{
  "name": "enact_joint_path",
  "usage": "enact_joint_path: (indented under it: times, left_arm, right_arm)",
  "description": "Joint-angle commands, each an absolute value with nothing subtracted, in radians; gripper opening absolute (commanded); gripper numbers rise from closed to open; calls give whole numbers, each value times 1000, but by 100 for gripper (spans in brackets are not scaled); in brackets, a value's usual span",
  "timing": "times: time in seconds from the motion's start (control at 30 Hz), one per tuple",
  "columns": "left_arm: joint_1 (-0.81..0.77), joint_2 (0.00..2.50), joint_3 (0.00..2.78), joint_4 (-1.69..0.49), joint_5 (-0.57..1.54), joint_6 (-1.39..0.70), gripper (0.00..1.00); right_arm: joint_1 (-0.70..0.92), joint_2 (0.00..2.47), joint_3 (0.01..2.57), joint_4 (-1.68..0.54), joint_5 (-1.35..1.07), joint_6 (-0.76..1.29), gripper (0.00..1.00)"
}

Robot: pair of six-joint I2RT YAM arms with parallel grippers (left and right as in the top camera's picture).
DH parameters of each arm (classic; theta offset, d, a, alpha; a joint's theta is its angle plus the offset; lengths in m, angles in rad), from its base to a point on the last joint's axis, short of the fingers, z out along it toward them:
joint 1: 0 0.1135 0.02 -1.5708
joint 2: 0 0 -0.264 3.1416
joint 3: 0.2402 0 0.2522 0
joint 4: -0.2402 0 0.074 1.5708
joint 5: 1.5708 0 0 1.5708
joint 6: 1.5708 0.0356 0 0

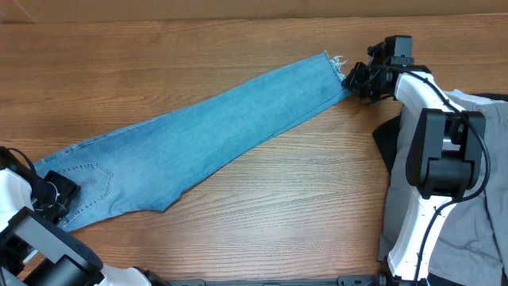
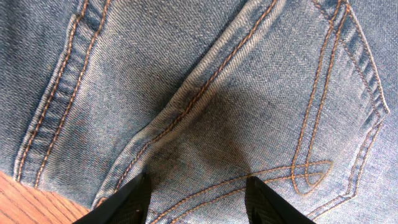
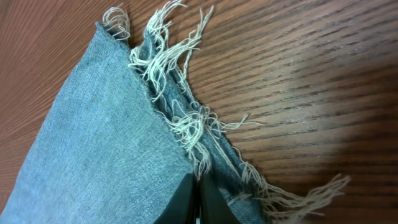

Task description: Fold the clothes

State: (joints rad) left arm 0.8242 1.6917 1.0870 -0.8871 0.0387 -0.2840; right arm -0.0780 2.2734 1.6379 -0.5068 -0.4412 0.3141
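Note:
The light-blue denim jeans [image 1: 214,131] lie flat and folded lengthwise, running diagonally across the wooden table from lower left to upper right. My left gripper [image 1: 55,195] is open just above the seat end, its fingers [image 2: 198,186] straddling the orange-stitched seam beside a patch pocket [image 2: 329,106]. My right gripper [image 1: 355,79] is at the frayed ankle hem [image 3: 180,118]. Its fingers [image 3: 198,186] are shut together, pinching the hem edge of the jeans [image 3: 99,149].
Grey trousers [image 1: 486,167] lie heaped at the right edge, partly under the right arm's base. A black cloth [image 1: 387,139] sticks out beside them. Bare wooden table [image 1: 286,206] lies in front of and behind the jeans.

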Motion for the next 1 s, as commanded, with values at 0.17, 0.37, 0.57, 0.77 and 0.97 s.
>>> enact_joint_path:
  times: [0.17, 0.37, 0.57, 0.77, 0.97]
  left_arm:
    - [817, 1697, 1082, -890, 53, -265, 52]
    - [817, 1697, 1082, -886, 53, -265, 52]
    - [817, 1697, 1082, -887, 52, -265, 53]
    - [817, 1697, 1082, -884, 53, -265, 53]
    - [817, 1697, 1082, -886, 53, -265, 53]
  right_arm:
    - [-101, 2178, 1684, -521, -466, 310, 4]
    - [-107, 2098, 1684, -538, -427, 310, 4]
    - [-107, 2101, 1681, -615, -239, 318, 4]
    - [-107, 2103, 1670, -694, -116, 360, 4]
    - [-107, 2104, 1618, -701, -63, 394, 4]
